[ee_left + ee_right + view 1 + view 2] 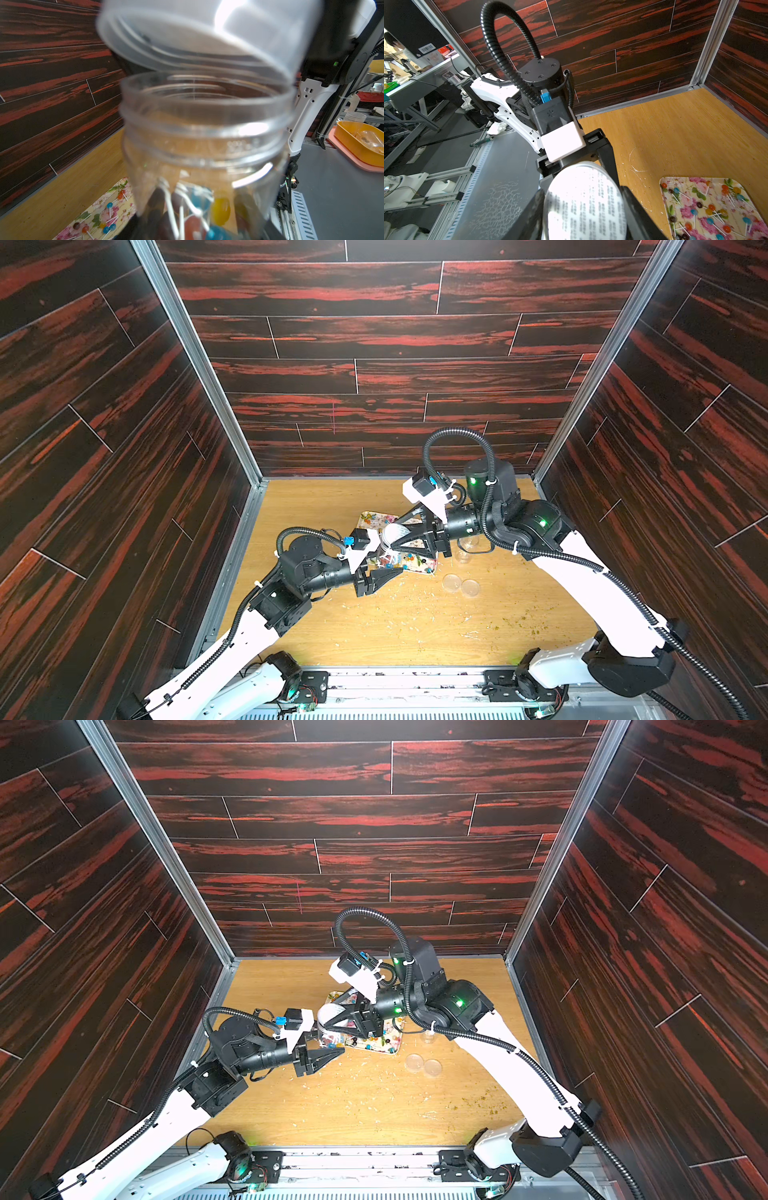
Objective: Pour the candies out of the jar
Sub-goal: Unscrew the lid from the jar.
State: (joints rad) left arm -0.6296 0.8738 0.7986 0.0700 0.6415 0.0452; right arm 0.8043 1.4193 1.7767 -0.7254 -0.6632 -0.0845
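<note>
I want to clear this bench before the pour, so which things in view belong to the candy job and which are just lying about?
In the job:
jar, in the left gripper
lid, in the right gripper
candies, in the jar and on the floral tray

Lying about:
two clear discs
small clear cup
crumbs on the table

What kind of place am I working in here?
Probably a robot test booth in a lab: wood-print wall panels on an aluminium frame around the table, with a workbench outside.
</note>
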